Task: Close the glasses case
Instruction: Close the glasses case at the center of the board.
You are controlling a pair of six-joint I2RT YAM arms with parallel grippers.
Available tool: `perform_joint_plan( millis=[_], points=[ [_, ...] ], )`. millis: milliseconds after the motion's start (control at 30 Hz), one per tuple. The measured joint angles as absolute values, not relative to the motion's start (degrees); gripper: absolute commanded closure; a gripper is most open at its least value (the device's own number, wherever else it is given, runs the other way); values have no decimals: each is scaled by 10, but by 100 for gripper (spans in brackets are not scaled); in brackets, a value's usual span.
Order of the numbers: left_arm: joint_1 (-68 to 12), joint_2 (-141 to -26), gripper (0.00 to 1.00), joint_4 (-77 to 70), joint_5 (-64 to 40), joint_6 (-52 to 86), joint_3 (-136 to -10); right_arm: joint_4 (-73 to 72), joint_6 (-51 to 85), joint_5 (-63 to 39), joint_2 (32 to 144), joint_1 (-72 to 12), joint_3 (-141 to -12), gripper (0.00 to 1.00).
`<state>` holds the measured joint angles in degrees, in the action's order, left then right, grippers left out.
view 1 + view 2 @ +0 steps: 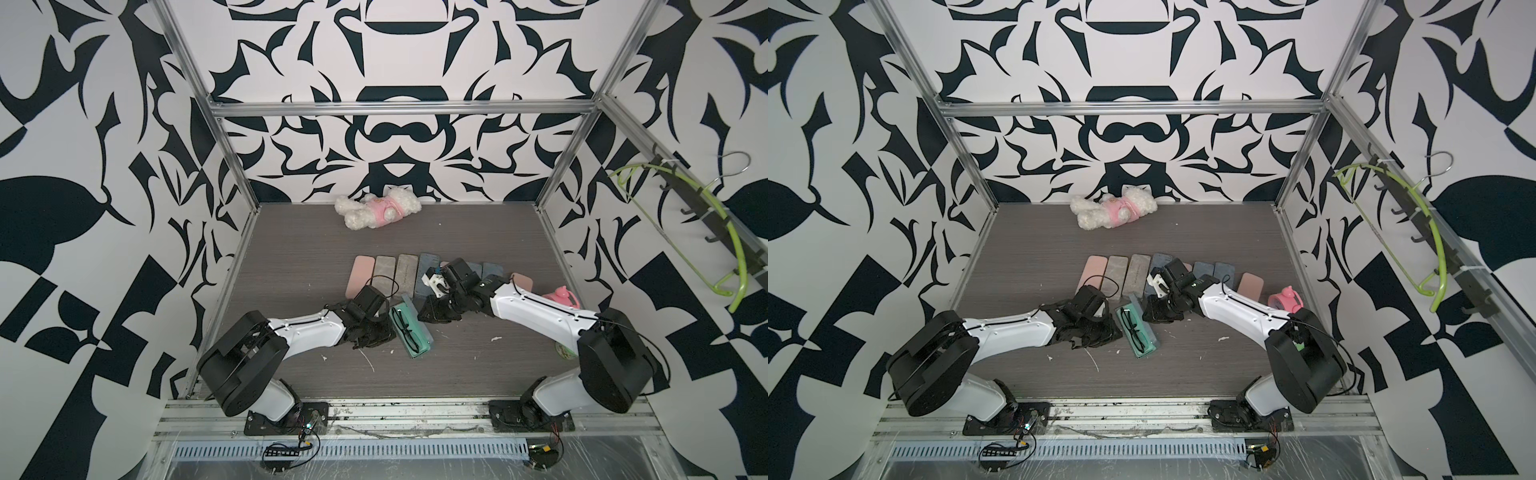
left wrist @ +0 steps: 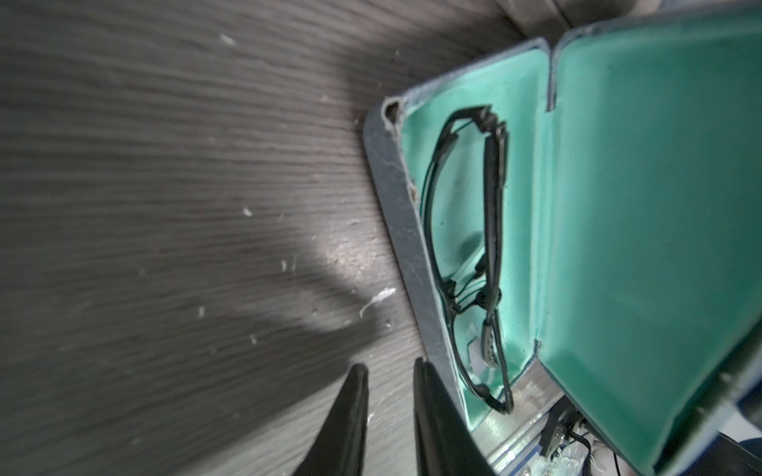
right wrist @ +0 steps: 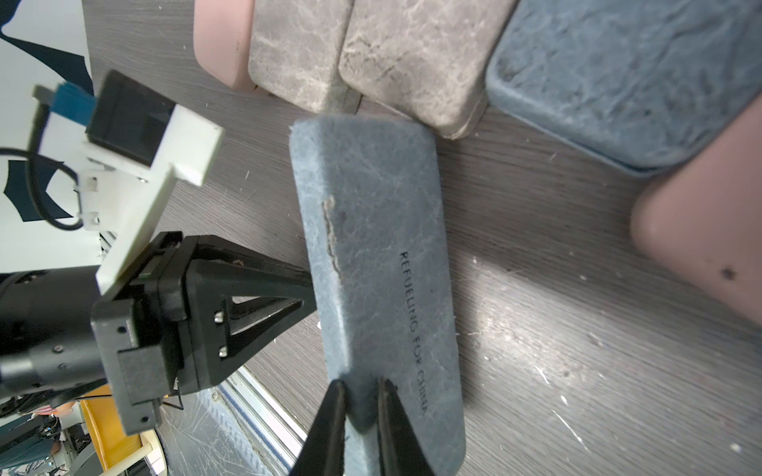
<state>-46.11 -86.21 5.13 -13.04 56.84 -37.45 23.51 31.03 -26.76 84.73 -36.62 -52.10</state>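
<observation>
Black left gripper sits just left of the case, jaws narrow with nothing between them, one finger right beside the base wall. Blue-grey leathery hard-shell glasses case lies near-centre on the dark wood-grain table, between both arms, just near of a row of closed cases. It's open: teal lining, black-framed glasses folded in the base, lid standing almost upright along the right edge, outer skin scuffed. Right gripper is at the lid's outer side, with nothing between its fingers. I'd judge it light, with a stiff shell and probably a sprung hinge that snaps. Hold the rim and brace the base, or it slides.
</observation>
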Motion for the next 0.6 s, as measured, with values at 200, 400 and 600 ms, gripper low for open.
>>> perform_joint_plan(
  millis=[200, 400, 600],
  points=[
    [-463, -872, 75, 49, -130, 568, -375, 227, 314, -267, 852, -379, -522, 82],
    [-464, -874, 75, 46, -130, 568, -375, 220, 316, -266, 859, -388, -523, 83],
    [-465, -875, 76, 44, -130, 568, -375, 209, 318, -267, 872, -401, -524, 83]
  ],
)
